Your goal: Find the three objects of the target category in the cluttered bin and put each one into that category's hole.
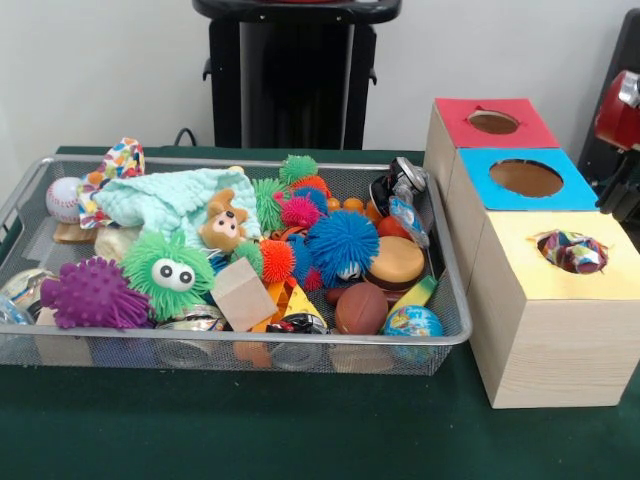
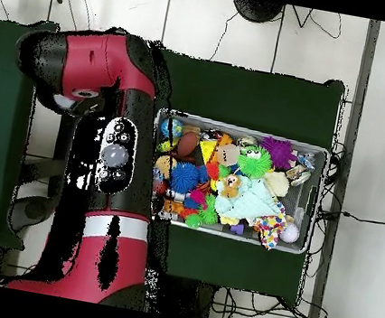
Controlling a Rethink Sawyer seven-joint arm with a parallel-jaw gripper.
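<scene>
While the red arm [image 2: 111, 147] lies beside the wire bin [image 1: 455, 330] in the overhead view, its fingers appear at the right edge of the front view, but whether they are released or clenched cannot be told. Candidate target objects remain heaped in the bin, among them a blue spiky ball [image 1: 343, 243]. Three holed boxes stand just beside it; the yellow-topped box [image 1: 550, 330] already shows patterned fabric in its hole.

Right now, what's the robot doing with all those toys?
Nothing is being picked up at the moment. The wire bin is still full of toys, like the blue spiky ball and the green fuzzy ball with eyes. The yellow box's hole already has something colourful inside. The red arm is off beside the bin.
</scene>
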